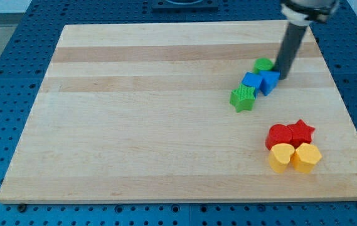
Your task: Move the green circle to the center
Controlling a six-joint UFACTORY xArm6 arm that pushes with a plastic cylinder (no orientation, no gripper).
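Observation:
The green circle point(263, 64) lies in the upper right part of the wooden board point(147, 113). My tip point(283, 76) stands just to its right, close against it and above the blue triangle-like block point(269, 81). A blue cube-like block point(251, 81) sits just below the green circle. A green star point(243, 98) lies lower left of the blue blocks. These blocks form a diagonal chain.
A cluster sits at the lower right: a red circle point(279, 135), a red star point(301, 132), a yellow heart-like block point(281, 157) and a yellow hexagon-like block point(307, 157). The board rests on a blue perforated table point(15, 63).

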